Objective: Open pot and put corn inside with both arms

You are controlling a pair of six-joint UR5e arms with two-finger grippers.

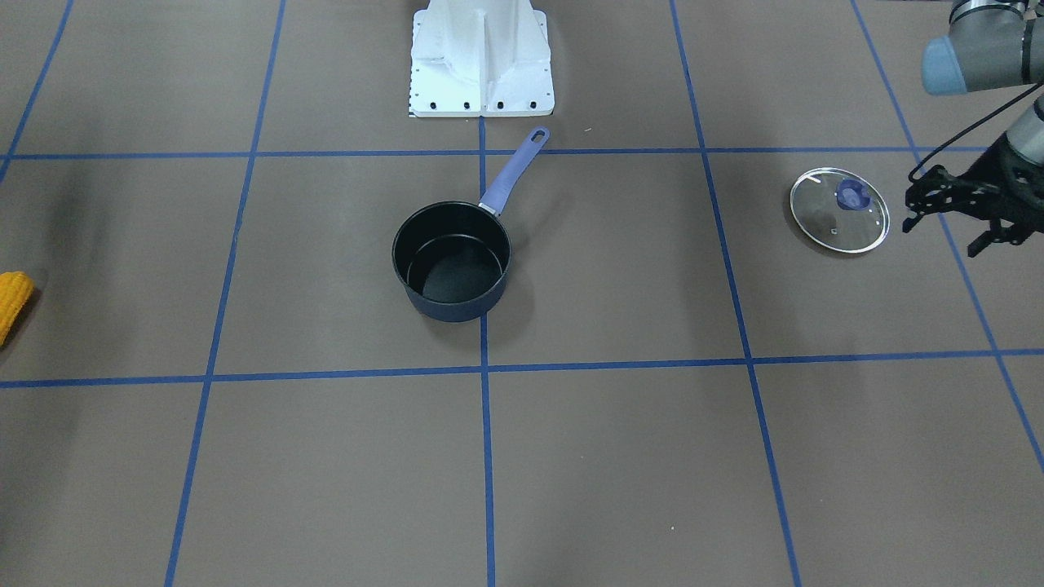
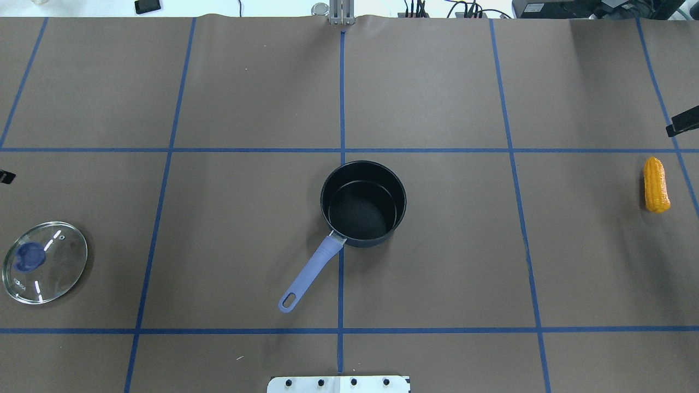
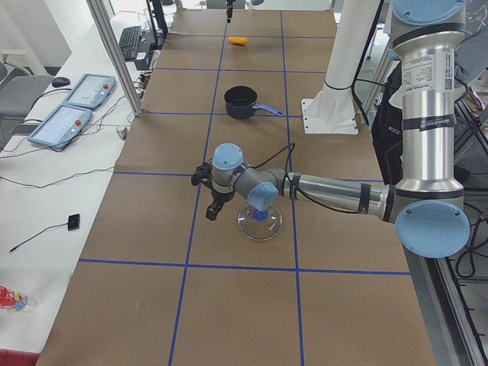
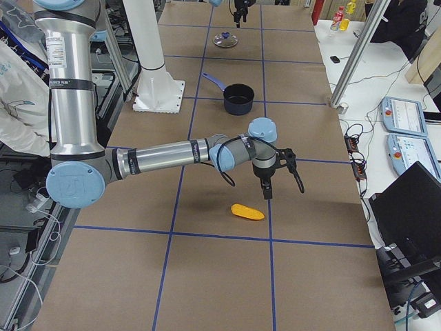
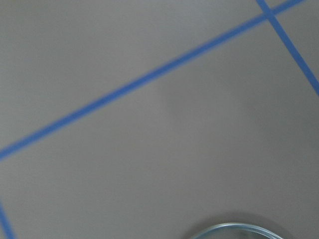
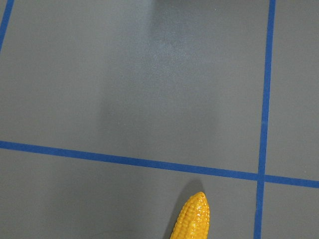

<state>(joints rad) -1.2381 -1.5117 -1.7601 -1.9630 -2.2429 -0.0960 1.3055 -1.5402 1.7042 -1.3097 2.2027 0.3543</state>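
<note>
Overhead, reading left to right, you had the glass lid (image 2: 45,262) lying flat on the brown table (image 2: 246,82) at the far left, well apart from the pot and at about 9 o'clock of it. The left gripper (image 1: 940,239) hung near the lid's rim without touching it, its two fingers spread apart and holding nothing. At mid-table the pot (image 2: 363,203) stood upright and uncovered, its black interior bare. Its lavender handle (image 2: 311,273) ran out toward 7 o'clock, pointing back at the white base (image 2: 338,383), which sat at 6 o'clock on the near edge. At the far right the corn (image 2: 656,184) lay on the table at 3 o'clock of the pot, well apart from it, its narrow tip toward 12 o'clock. The right gripper (image 4: 284,192) sat near the corn, at roughly 1 o'clock of it, clear of the cob. In the right side view its fingers stood apart and empty. Your right wrist camera caught only the cob's tip at its lower edge.
</note>
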